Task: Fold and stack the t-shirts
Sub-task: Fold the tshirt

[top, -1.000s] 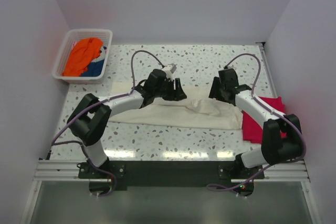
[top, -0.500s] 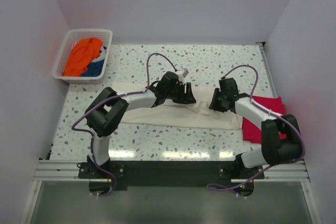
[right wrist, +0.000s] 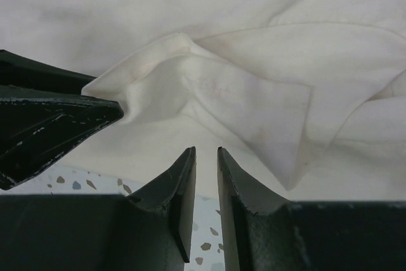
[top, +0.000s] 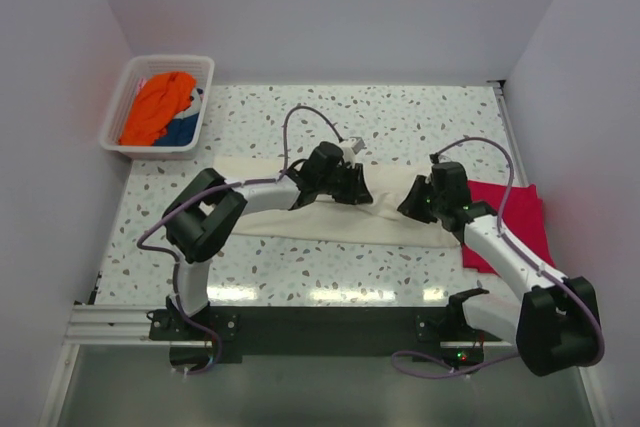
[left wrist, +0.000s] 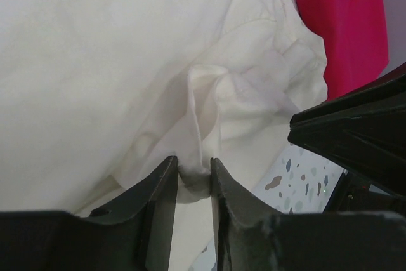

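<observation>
Speckled table (top: 400,117) with pale walls all round. At the far left corner, white slatted basket (top: 118,107), with orange t-shirt (top: 158,105) on top of blue t-shirt (top: 182,133) inside. Across the middle of the table, big cream-white t-shirt (top: 330,222), lying long from left to right, wrinkled and partly bunched. Under its right end, poking out by the right wall, red t-shirt (top: 525,209), flat on the table.

Left gripper (left wrist: 193,166) down on the cream-white t-shirt, near the middle — fingers pulled close, pinching a small raised fold of cream cloth between the tips. Right gripper (right wrist: 206,153) just beside it to the right, low over the same shirt, near the red one. Fingers nearly pressed together, only a thin slit showing. No cloth caught in that slit. Both grippers tip to tip, close but apart — a puffed-up ridge of cream cloth between.
</observation>
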